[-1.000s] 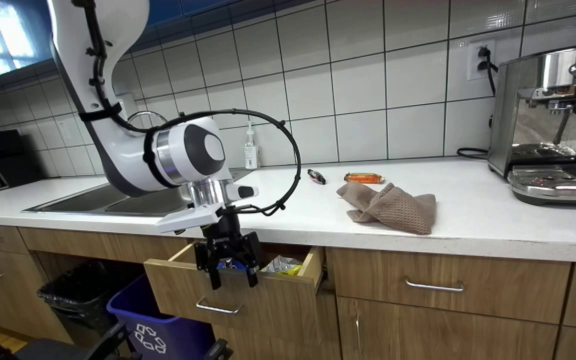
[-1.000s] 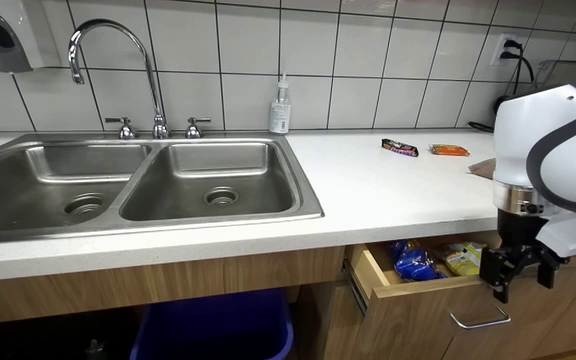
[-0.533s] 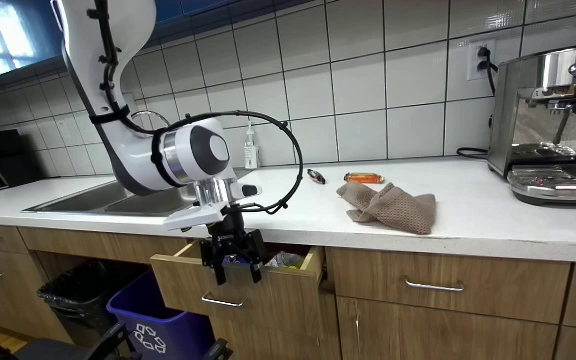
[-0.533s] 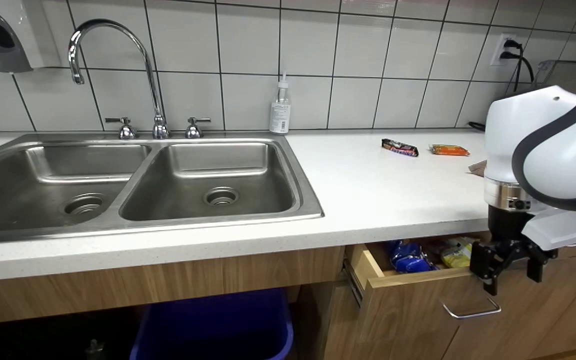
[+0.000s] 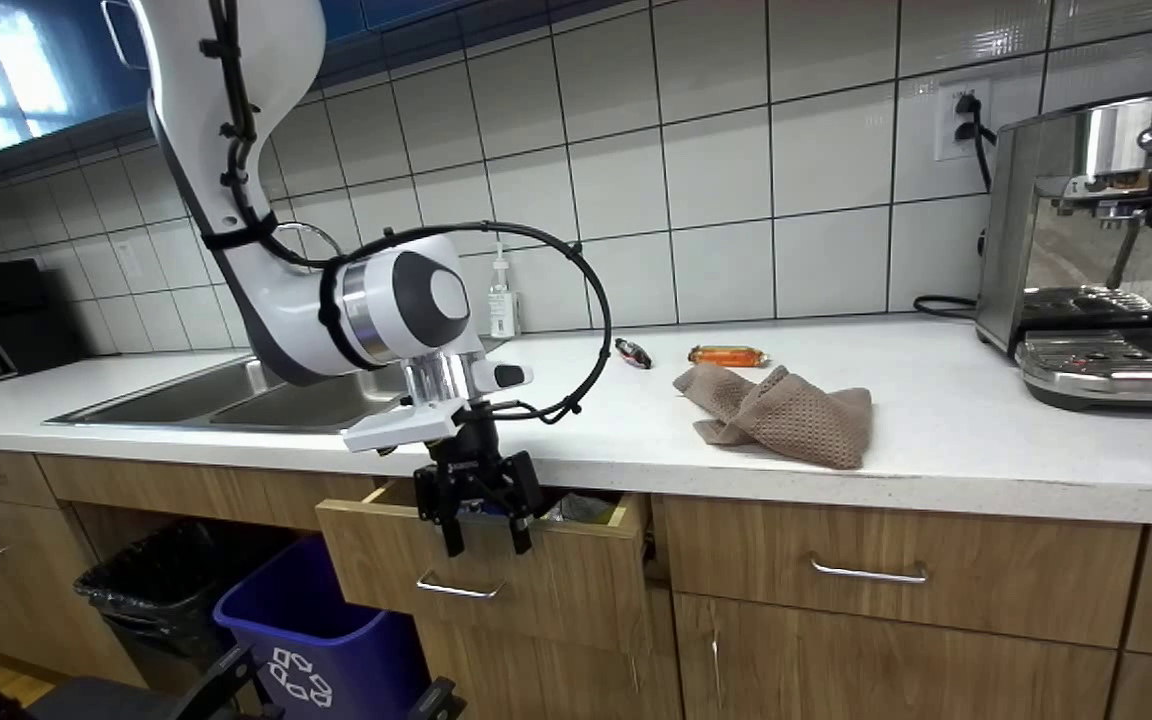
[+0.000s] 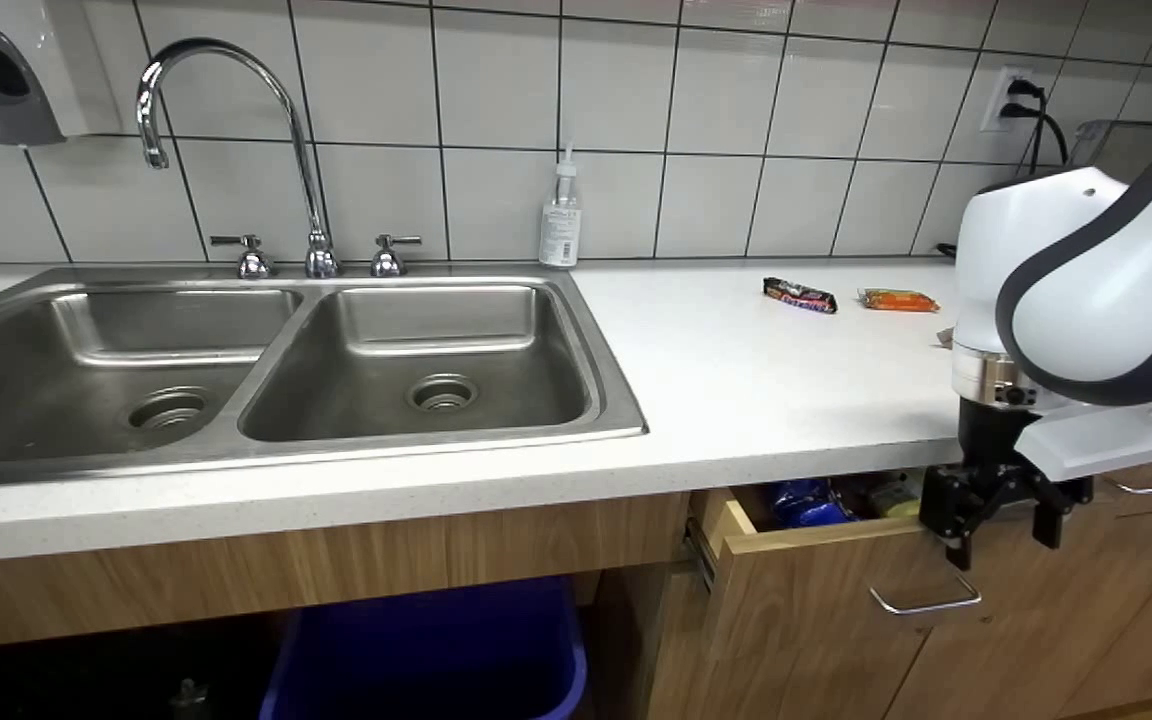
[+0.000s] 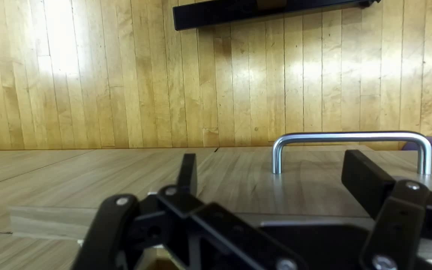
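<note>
Over the last second the drawer (image 5: 571,585) has slid farther into the cabinet (image 5: 546,680), and my gripper (image 5: 488,543) has travelled the same way. The fingers (image 7: 366,176) stand wide apart, pointing down in front of the drawer's face; I can't tell from any view whether they touch the wood. Just below the fingertips is the silver handle (image 7: 351,137), offset toward the double-bowl sink (image 6: 276,375), so one fingertip sits over the bar and the other lies past its end.

The drawer is part way out, its back running under the counter's edge. Inside I make out a blue packet (image 6: 804,503) and, beside it, a yellowish packet (image 6: 898,497), both in shade.

Up on the white countertop (image 5: 946,440), a crumpled brown towel (image 5: 786,415) lies near the front edge. Behind it is an orange-wrapped bar (image 6: 898,300), with a dark-wrapped bar (image 6: 800,296) just beside that. A pump bottle (image 6: 560,225) stands by the tiled wall (image 5: 716,165), and an espresso machine (image 5: 1006,230) stands well apart, past the towel.

Down below, a blue recycling bin (image 5: 366,670) is next to the drawer, a black-lined bin (image 5: 151,640) beyond it. My wrist view looks past the handle to a wooden floor (image 7: 238,93), where a dark bar-shaped object (image 7: 231,15) crosses the top; I can't make out what it is.
</note>
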You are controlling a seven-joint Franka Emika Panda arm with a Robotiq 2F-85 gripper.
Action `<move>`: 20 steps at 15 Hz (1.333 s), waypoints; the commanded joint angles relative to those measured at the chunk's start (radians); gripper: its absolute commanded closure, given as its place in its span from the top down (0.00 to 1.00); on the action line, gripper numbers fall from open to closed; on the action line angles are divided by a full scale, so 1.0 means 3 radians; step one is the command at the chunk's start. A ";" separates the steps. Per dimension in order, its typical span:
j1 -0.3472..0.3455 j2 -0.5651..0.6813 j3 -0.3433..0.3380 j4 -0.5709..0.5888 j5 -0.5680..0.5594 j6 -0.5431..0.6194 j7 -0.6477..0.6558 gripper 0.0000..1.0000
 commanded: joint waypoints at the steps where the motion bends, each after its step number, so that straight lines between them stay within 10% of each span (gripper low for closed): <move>1: 0.0074 0.0212 -0.0020 0.0290 0.0097 0.0011 0.0094 1.00; 20: 0.0126 0.0411 -0.0055 0.0641 0.0183 -0.0012 0.0088 1.00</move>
